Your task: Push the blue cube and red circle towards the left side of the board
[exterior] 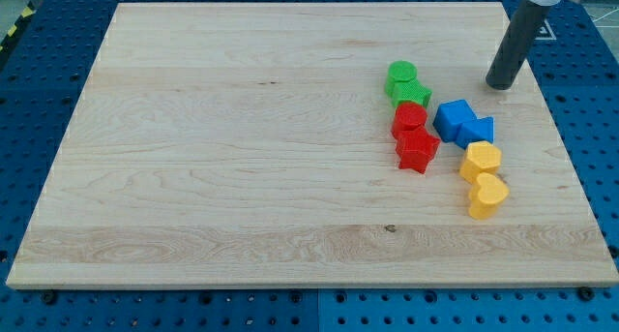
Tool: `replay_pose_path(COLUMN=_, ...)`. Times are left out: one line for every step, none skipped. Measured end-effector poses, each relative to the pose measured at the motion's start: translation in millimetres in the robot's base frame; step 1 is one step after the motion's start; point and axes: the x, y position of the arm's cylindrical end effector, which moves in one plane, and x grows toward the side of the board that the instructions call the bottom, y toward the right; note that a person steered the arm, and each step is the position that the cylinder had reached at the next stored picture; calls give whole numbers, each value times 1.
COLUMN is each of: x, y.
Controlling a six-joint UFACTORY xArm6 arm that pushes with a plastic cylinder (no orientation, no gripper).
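My tip (501, 84) rests on the board (242, 158), up-right of the blue cube (455, 117), apart. No pincer (bare rod, holding nothing). Red circle (409, 117) sits left of the cube.

A pale wooden board (242, 177) with fine lengthwise grain fills most of the frame. It lies on a blue perforated counter (48, 61), visible along all four edges. A yellow-and-black striped strip (14, 27) shows at the upper left. The light is even and soft.

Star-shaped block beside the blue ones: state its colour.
Red; the star-shaped block shows plainly in the camera view.
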Motion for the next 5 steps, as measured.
replay_pose_path(x=5, y=-18)
replay_pose_path(x=25, y=-36)
replay_pose_path(x=48, y=-43)
replay_pose_path(x=62, y=-43)
replay_pose_path(x=63, y=-44)
